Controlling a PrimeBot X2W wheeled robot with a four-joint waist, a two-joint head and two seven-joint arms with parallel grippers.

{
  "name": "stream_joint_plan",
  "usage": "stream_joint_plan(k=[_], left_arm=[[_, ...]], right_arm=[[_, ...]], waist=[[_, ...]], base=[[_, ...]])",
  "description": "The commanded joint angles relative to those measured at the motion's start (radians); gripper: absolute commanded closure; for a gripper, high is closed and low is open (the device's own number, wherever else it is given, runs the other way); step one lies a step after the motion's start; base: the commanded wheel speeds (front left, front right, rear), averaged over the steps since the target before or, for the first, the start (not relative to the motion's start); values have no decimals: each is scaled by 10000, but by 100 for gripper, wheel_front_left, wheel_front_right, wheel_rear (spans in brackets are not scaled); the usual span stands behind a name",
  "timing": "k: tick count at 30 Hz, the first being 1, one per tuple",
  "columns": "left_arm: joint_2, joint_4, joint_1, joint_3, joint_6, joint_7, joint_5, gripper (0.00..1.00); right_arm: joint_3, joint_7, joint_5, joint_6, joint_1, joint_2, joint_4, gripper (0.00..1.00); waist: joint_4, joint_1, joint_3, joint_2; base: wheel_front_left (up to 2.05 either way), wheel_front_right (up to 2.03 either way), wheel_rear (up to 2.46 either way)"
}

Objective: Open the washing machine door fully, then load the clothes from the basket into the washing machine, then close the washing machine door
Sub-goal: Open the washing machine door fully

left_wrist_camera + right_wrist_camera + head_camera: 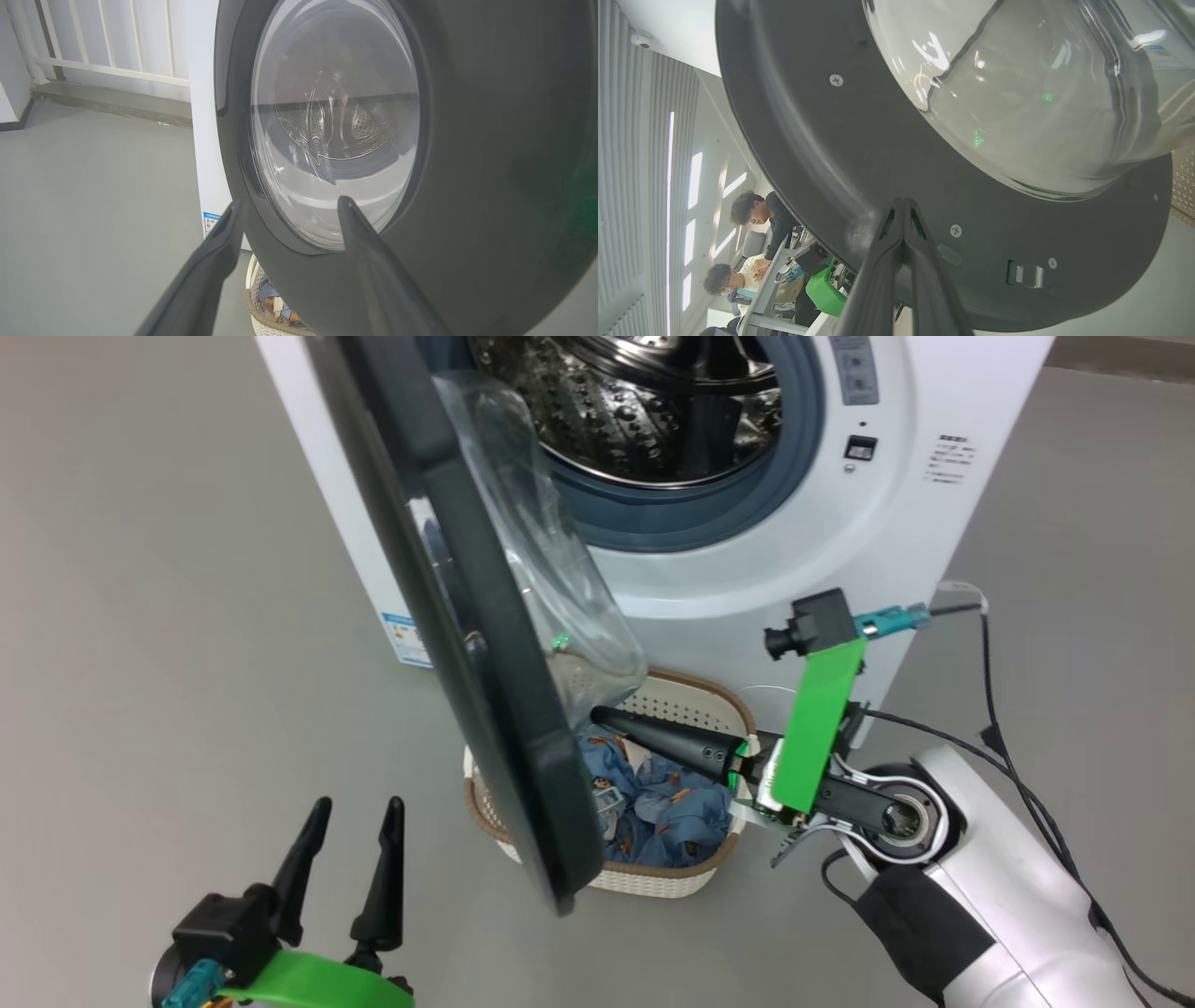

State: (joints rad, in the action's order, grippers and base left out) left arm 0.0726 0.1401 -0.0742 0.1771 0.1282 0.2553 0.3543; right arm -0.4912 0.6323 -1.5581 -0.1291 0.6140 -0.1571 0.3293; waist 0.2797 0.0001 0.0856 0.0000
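The washing machine point(747, 569) stands ahead with its steel drum point(635, 401) exposed. Its door point(485, 644) hangs partly swung out, edge-on to me, the glass bowl point(551, 569) bulging toward the machine. My right gripper point(597, 716) is shut with nothing in it, its tips against the door's inner black rim point(878, 186), above the basket point(719, 700). The basket sits on the floor below the drum, and the light blue clothes point(672, 812) lie in it. My left gripper point(359, 812) stands open at the lower left, facing the door's outer face point(490, 140) without touching it.
Grey floor point(140, 616) lies open to the left of the machine. A white railing point(107, 37) runs behind the machine. Black cables point(1008, 747) trail from my right arm. The right wrist view shows two people point(752, 233) at a desk past the door's edge.
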Motion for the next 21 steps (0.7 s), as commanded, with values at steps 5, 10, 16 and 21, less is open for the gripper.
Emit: stream_joint_plan(k=[5,10,16,21], left_arm=[[328,-217,-33,-514,25,65,60,0],[457,-255,137,-680,25,65,112,0],[570,-343,480,-892,25,65,167,0],[616,-390,630,-1013,25,65,172,0]], right_arm=[[228,-660,153,-16,-615,-198,-584,0],[450,-1218,149,-16,-1284,-556,-814,0],[669,-1860,214,-16,-2076,-1036,-1105,0],[838,-2258,204,-16,-2525,-1338,-1187,0]], waist=[[-581,-1,-201,0],[-1055,-1,-391,0],[-1611,-1,-542,0],[-1917,-1,-580,0]], base=[[0,0,0],[0,0,0],[0,0,0],[0,0,0]])
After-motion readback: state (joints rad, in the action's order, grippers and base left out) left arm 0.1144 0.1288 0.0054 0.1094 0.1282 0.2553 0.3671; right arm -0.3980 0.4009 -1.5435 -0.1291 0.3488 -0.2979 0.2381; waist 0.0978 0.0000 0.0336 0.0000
